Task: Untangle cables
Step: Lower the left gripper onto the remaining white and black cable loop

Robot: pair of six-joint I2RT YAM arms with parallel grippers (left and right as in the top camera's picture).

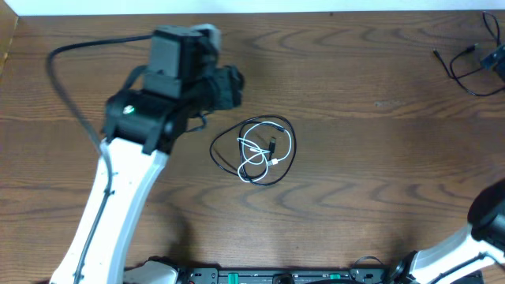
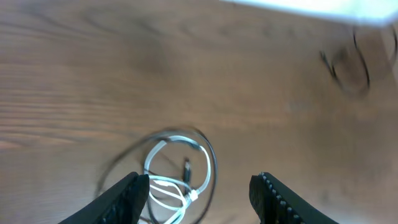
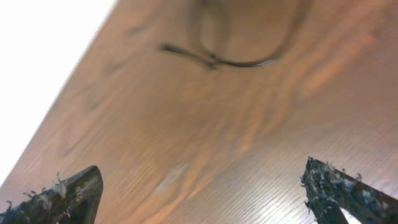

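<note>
The left end effector (image 2: 198,194) and right end effector (image 3: 202,186) are both open, gripping nothing

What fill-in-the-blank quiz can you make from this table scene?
1. The tangled cables are black and ____.
2. The left gripper, holding nothing, has its fingers ____.
3. The table looks made of ____.
4. A separate black cable lies in the table's far ____ corner.
Missing words: white; open; wood; right.

Cables (image 1: 256,150) coiled, tangled (blk + wht).
</note>
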